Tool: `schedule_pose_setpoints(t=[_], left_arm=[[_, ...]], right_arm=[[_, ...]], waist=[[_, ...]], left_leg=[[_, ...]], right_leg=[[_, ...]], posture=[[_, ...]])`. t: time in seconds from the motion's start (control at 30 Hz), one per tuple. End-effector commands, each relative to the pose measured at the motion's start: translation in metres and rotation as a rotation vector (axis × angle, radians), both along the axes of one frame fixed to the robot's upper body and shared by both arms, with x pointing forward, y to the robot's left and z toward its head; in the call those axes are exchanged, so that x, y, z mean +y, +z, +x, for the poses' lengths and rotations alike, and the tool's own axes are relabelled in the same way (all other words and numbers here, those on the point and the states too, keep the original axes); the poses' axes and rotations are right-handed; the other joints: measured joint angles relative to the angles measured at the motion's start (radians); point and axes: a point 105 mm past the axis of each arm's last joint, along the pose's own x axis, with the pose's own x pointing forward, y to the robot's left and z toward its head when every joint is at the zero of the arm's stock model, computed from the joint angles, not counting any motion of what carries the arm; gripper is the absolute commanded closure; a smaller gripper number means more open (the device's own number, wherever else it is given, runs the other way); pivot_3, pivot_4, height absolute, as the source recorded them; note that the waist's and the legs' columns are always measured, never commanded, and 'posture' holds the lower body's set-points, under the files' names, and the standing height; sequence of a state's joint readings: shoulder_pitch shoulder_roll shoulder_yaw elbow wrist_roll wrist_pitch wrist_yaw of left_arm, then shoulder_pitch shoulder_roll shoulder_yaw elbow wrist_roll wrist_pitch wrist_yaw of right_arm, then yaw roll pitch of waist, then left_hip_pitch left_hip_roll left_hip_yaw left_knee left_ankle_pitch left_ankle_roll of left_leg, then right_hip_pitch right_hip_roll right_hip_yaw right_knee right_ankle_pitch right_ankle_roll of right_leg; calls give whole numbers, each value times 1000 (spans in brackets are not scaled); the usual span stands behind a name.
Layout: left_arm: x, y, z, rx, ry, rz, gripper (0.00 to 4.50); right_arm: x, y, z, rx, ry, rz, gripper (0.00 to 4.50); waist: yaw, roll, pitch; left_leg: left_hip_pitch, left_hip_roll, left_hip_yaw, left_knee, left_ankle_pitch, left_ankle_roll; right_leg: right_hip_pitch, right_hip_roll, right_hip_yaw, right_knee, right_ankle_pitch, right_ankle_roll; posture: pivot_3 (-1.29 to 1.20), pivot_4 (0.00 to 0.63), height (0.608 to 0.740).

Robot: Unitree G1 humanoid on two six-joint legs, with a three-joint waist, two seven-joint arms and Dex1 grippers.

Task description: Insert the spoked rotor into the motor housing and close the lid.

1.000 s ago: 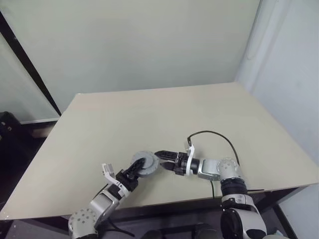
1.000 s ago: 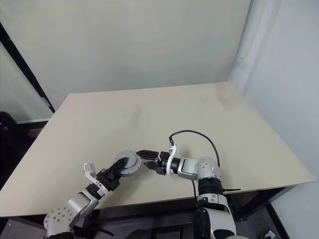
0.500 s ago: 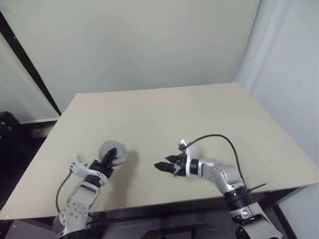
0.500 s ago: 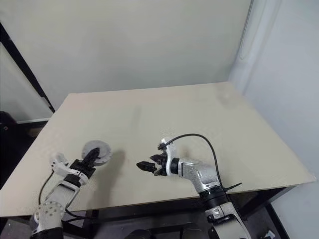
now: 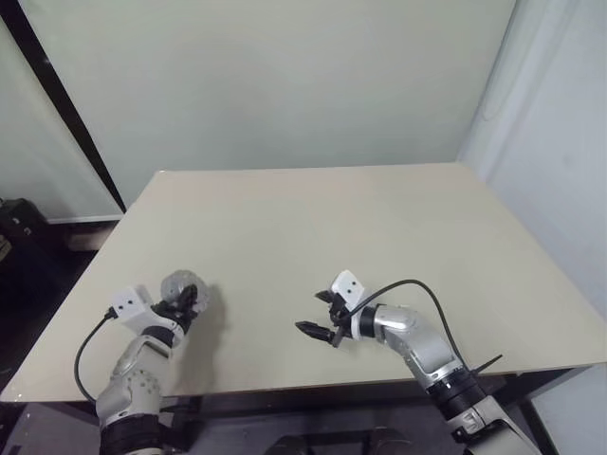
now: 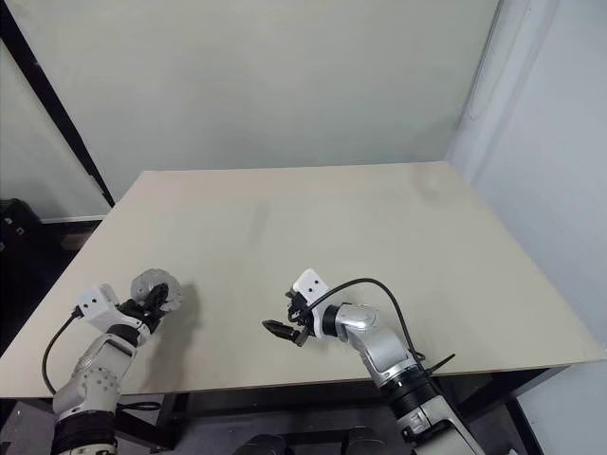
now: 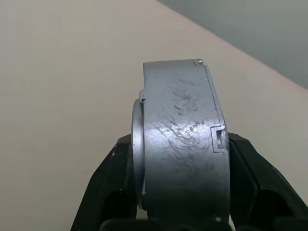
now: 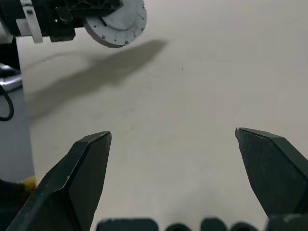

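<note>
Pale beige tabletop (image 5: 379, 218) runs back to a plain greenish wall, and nothing lies loose on it in the head views.

The left gripper (image 5: 180, 305), out near the table's left front edge, is clamped on a round, scuffed grey metal drum (image 7: 180, 144) with a raised collar on one flat face. The left wrist view shows it edge-on, the black fingers (image 7: 108, 187) pressing on its two flat faces, so its axis runs across from finger to finger and roughly level with the table. The right wrist view shows one flat speckled-grey face (image 8: 118, 24) with small holes near the rim. That face matches the lid, and I judge this to be the motor housing with the lid already on it; no copper windings and no spoked wheel can be seen, so whether the rotor sits inside cannot be told.

The right gripper (image 5: 318, 330) hovers above the table near the front centre, jaws spread wide and holding nothing, pointing toward the robot's left. The drum is well apart from it, off to the upper left in the right wrist view.

The left arm alone has the part, so my judgement is that the coming move turns on which way that flat face is turned: toward the right gripper for a handover, or down for setting the drum flat on the table.
</note>
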State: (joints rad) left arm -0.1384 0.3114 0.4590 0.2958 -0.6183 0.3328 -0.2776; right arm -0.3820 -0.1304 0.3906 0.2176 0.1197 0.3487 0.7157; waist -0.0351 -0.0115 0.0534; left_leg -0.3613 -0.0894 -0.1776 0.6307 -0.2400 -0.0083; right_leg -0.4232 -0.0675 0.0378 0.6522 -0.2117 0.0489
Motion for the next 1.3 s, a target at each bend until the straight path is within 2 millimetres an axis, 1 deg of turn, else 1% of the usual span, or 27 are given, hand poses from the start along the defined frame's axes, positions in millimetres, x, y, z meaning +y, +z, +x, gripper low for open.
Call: schedule_pose_setpoints(t=[0.03,0.3,0.33,0.37,0.5,0.53,0.7,0.9,0.97,1.07,1.2,1.27,1.3], left_arm=[[0,26,14,-104,-10,35,2515],[8,7,9,-21,34,76,2515],[8,6,8,-19,32,76,1805],[8,5,7,-15,32,80,1615],[13,1,1,10,54,121,210],[16,1,-1,23,68,156,27],[30,5,-12,65,136,287,27],[33,6,-24,118,178,363,27],[31,8,-27,117,174,383,27],[25,18,-28,79,146,406,27],[7,45,-25,-22,36,466,27],[-11,57,-23,-60,-90,534,27],[-24,63,-22,-87,-176,556,27]], right_arm=[[3,11,2,-64,12,9,0],[0,9,6,-85,-4,-21,0],[0,9,6,-86,-5,-23,0],[-1,8,6,-86,-5,-25,0],[0,8,7,-88,-7,-29,0],[0,8,8,-88,-7,-30,0],[-1,7,9,-88,-15,-32,0],[-2,5,9,-84,-20,-35,0],[-2,4,9,-84,-22,-36,0],[-4,3,10,-83,-39,-36,0],[-13,9,17,-57,-112,20,0],[-20,16,22,-40,-161,74,0],[-24,21,24,-37,-185,102,0]], waist=[[0,0,0],[-3,-1,0],[-3,-1,0],[-3,-1,0],[-3,-1,0],[-3,-1,0],[-2,-1,0],[0,0,0],[0,0,0],[1,0,0],[9,0,0],[9,0,0],[9,0,0]], left_leg=[[0,0,0,0,0,0],[1,0,0,0,0,0],[1,0,0,0,0,0],[1,0,0,0,0,0],[2,0,1,1,0,0],[2,0,1,1,0,0],[2,1,0,2,0,0],[3,1,1,2,0,0],[3,1,1,2,0,0],[3,1,1,2,0,0],[3,1,1,3,0,0],[3,1,1,3,0,0],[3,1,1,3,0,0]], right_leg=[[0,0,0,0,0,0],[0,0,0,1,1,0],[0,0,0,1,1,-1],[0,0,0,1,1,-1],[1,0,0,1,1,-1],[2,0,0,1,1,-1],[1,0,0,2,1,0],[2,0,0,2,1,-1],[2,0,0,2,1,0],[2,0,0,3,1,-1],[2,0,0,3,1,-1],[3,0,0,3,1,-1],[3,0,0,3,1,-1]], posture=[[0,0,740],[0,0,740],[0,0,740],[0,0,740],[0,0,740],[0,0,740],[0,0,740],[0,0,740],[0,0,740],[0,0,740],[0,0,740],[0,0,740],[0,0,740]])
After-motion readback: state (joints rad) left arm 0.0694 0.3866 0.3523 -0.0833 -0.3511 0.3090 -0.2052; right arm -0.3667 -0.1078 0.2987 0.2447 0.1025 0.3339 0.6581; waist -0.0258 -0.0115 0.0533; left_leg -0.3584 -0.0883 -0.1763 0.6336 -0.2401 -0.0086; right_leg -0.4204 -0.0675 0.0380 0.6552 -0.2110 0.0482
